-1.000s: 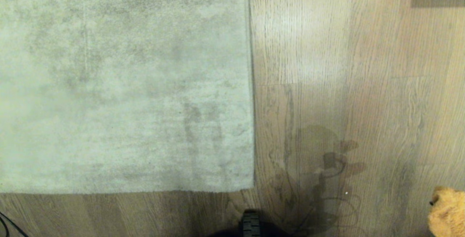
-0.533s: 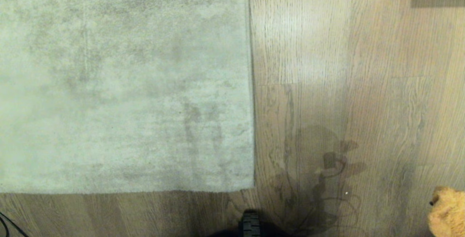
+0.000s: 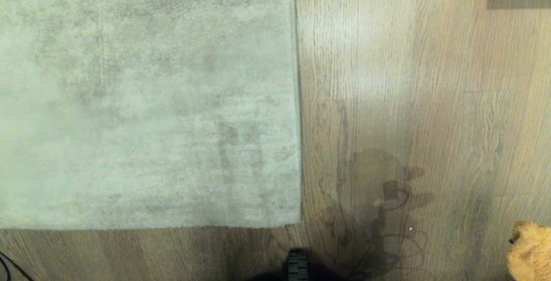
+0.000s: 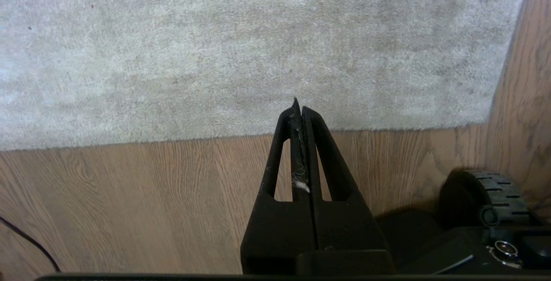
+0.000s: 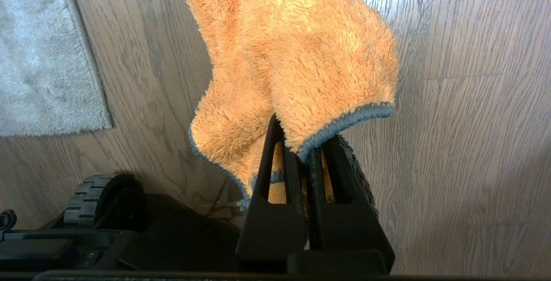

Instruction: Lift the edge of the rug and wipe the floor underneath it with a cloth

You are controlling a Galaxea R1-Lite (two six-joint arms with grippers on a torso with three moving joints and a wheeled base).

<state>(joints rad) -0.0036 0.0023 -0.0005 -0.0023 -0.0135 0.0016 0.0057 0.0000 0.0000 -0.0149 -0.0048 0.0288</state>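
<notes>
- Covering most of the ground: the floor (image 3: 413,100), grey-brown wood planks with a soft shine and a bright patch of light far up.
- Lying flat on the planks, on the left side of the head view: the big grey-beige rug (image 3: 142,100), blotchy with darker marks.
- Running straight up and down beside bare wood: the rug edge (image 3: 298,100), flat on the ground, not lifted; meeting the near edge at a corner low in the head view.
- Sitting at the bottom middle of the head view: the dark robot base with one ribbed black wheel (image 3: 297,266).
- Falling on the planks right of the rug: a dark shadow (image 3: 379,212) with loops like cables.
- Peeking in at the bottom right corner of the head view: the cloth (image 3: 531,251), fluffy and orange, with a grey-blue trim seen in the right wrist view.
- Hanging above bare wood, off to the right of the rug: the right gripper (image 5: 301,152), fingers squeezed tight on the cloth, which flops over the tips.
- Hanging above the near edge of the rug: the left gripper (image 4: 299,106), fingers pressed fully together, holding nothing but a bit of white fluff stuck between them.
- Curving in at the bottom left: a thin black cable (image 3: 8,268).
</notes>
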